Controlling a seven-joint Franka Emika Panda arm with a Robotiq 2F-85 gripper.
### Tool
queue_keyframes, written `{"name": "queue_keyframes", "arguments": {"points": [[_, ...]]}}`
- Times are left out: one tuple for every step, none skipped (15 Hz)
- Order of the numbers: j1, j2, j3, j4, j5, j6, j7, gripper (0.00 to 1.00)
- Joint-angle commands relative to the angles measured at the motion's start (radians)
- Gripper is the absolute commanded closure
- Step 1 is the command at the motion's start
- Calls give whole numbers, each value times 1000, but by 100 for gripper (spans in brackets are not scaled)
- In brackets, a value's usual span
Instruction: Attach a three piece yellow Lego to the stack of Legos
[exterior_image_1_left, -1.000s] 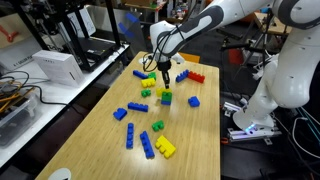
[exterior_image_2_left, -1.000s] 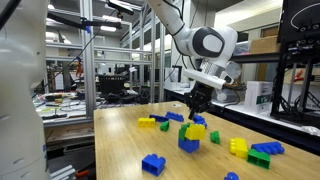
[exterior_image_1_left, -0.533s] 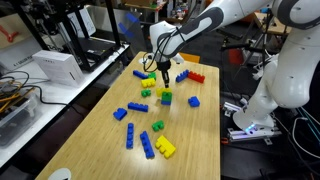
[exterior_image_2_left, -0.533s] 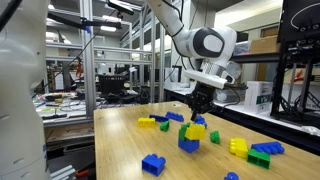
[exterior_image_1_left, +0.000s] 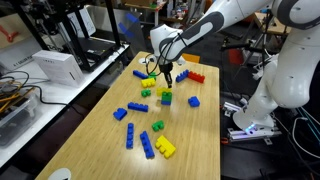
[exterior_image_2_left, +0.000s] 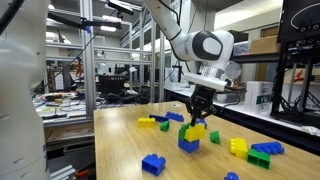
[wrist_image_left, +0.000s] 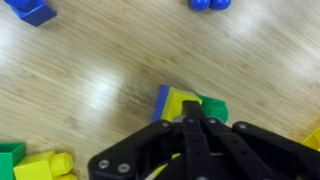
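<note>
The stack (exterior_image_1_left: 166, 97) stands mid-table: a blue base brick with a yellow brick (exterior_image_2_left: 196, 130) on top and a green brick (wrist_image_left: 212, 107) at its side. It shows in both exterior views and in the wrist view (wrist_image_left: 175, 100). My gripper (exterior_image_1_left: 166, 80) is directly over the stack with its fingertips (exterior_image_2_left: 197, 119) down at the yellow brick. In the wrist view the fingers (wrist_image_left: 190, 122) are closed together, and nothing shows between them. Whether the tips touch the yellow brick is hidden.
Loose bricks lie around: a yellow one (exterior_image_1_left: 165, 148) and blue ones (exterior_image_1_left: 147, 145) toward the near end, red (exterior_image_1_left: 194, 76) and blue (exterior_image_1_left: 139, 73) at the far end. Another yellow brick (exterior_image_2_left: 146, 122), a blue one (exterior_image_2_left: 153, 163) and a green one (exterior_image_2_left: 262, 155) flank the stack.
The gripper has shifted slightly over the stack and sits a touch lower. The bricks have not moved.
</note>
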Motion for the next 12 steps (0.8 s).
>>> {"name": "queue_keyframes", "arguments": {"points": [[0, -3, 5, -38, -32, 49, 12, 100], [1, -2, 5, -39, -36, 50, 13, 100], [1, -2, 6, -39, -38, 50, 13, 100], [1, -2, 6, -38, -40, 51, 13, 100], [1, -1, 6, -38, -42, 53, 13, 100], [1, 1, 6, -37, -45, 53, 14, 100], [2, 2, 6, -35, -45, 51, 14, 100], [2, 2, 7, -34, -46, 50, 14, 100], [4, 2, 8, -33, -46, 50, 14, 100], [6, 1, 10, -36, -48, 55, 15, 100], [9, 1, 13, -38, -51, 58, 16, 100], [11, 2, 16, -40, -53, 62, 14, 100]]}}
